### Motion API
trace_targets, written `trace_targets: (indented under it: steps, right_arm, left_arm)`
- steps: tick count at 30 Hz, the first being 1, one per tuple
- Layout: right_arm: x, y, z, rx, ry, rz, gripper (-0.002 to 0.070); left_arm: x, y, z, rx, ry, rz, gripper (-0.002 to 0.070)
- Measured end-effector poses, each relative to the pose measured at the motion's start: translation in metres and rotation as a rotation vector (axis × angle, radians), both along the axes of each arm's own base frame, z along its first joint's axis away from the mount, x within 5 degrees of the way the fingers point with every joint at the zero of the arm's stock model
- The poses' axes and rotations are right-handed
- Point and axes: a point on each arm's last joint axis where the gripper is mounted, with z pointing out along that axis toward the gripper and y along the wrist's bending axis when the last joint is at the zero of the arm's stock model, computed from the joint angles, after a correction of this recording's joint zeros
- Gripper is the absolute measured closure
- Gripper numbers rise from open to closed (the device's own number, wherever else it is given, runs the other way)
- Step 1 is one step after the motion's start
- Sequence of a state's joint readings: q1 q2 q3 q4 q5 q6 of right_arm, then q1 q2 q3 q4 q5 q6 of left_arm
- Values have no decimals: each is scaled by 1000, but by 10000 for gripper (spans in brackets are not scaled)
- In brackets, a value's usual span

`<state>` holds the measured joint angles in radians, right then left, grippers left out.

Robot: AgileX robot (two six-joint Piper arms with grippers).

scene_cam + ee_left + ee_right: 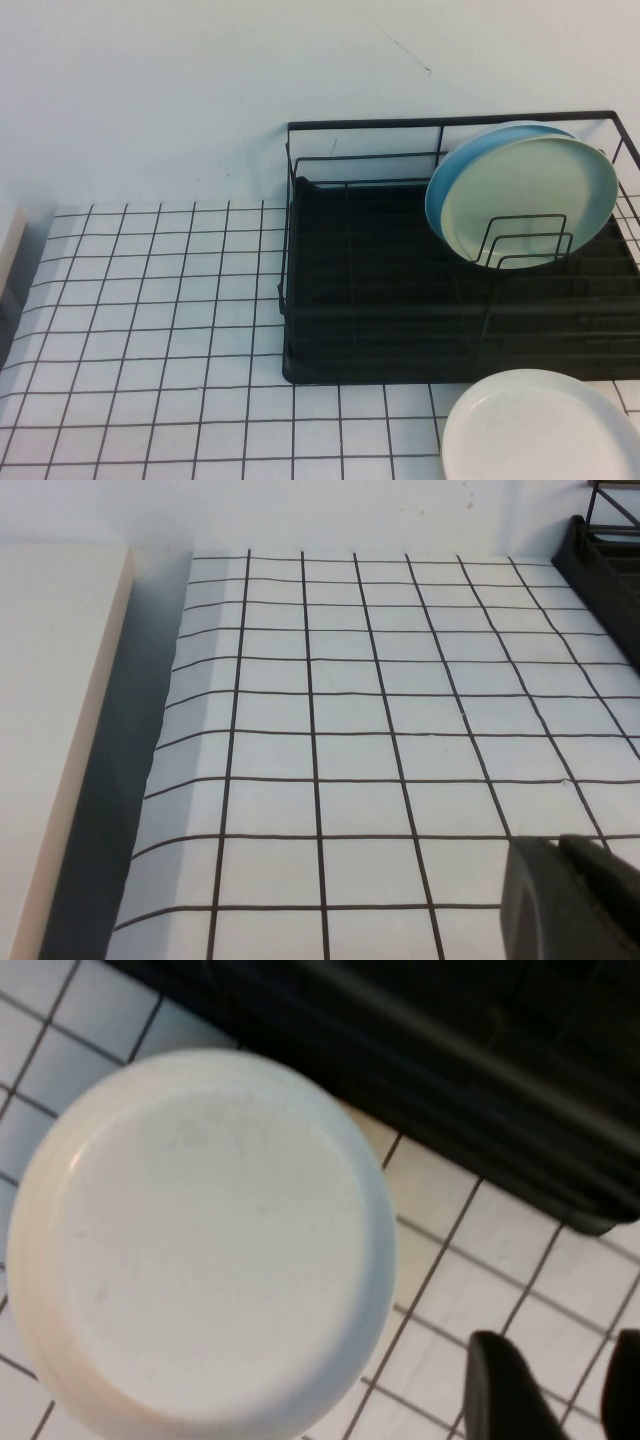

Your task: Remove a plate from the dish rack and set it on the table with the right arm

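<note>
White plate (pixel 200 1250) flat; right hand (pixel 555 1385) parted (empty).

We see the plate (pixel 540 430), plain white and round with a shallow raised rim, lying flat on the table (pixel 150 330), just in front of the dish rack (pixel 400 300) near the rack's front right corner. The rack is a black rectangular wire frame on a black tray base, standing on the white, black-gridded table.
</note>
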<state>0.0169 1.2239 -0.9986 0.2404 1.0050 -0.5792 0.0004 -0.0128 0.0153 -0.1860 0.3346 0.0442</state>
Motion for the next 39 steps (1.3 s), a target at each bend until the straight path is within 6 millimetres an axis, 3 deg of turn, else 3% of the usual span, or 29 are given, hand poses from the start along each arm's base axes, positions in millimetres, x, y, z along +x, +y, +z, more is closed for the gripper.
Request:
trace_targets:
  steps: [5,9,12,16,19,24,39]
  right_arm:
    - [-36,-2,54,7,-306,-23,611]
    - [-86,-4,74,18,-605,-57,664]
    - [-125,-6,65,29,-756,-79,673]
    - [-162,-9,34,37,-921,-112,677]
    - [-173,-11,8,41,-1015,-143,678]
    - [-180,-14,-15,44,-1110,-173,678]
    - [-172,-13,-59,34,-964,-164,678]
  left_arm:
    - [0,0,0,0,0,0,678]
    - [0,0,0,0,0,0,678]
    - [0,0,0,0,0,0,678]
    - [0,0,0,0,0,0,678]
    - [0,0,0,0,0,0,678]
    - [0,0,0,0,0,0,678]
    - [0,0,0,-3,0,1,678]
